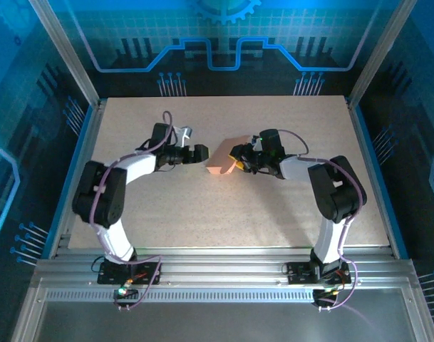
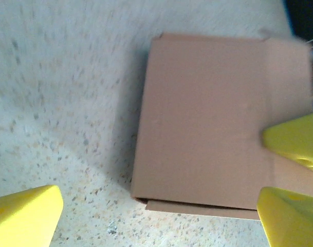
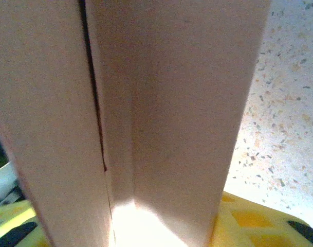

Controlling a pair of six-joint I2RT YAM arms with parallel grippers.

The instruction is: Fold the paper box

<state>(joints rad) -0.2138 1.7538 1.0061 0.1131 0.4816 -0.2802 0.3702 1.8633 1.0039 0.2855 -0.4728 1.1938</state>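
Tan speckled surface (image 1: 224,221), paper box (image 1: 222,161) at its middle; right pincer (image 1: 239,158) clamped on one edge, left pincer (image 1: 200,153) wide open just beside, not touching. Risk: one-sided hold lets thin panels twist or spring unfolded

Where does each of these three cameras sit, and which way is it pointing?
Top external: fixed above and behind the arms, looking down at the table; both arms show, left gripper and right gripper flanking the paper box.
Left wrist: on the left arm, looking down at the box's flat face; its yellow fingers spread wide at the bottom corners.
Right wrist: on the right arm, close against the box; yellow fingers along the bottom edge.
Shared: all three see the box and speckled table.
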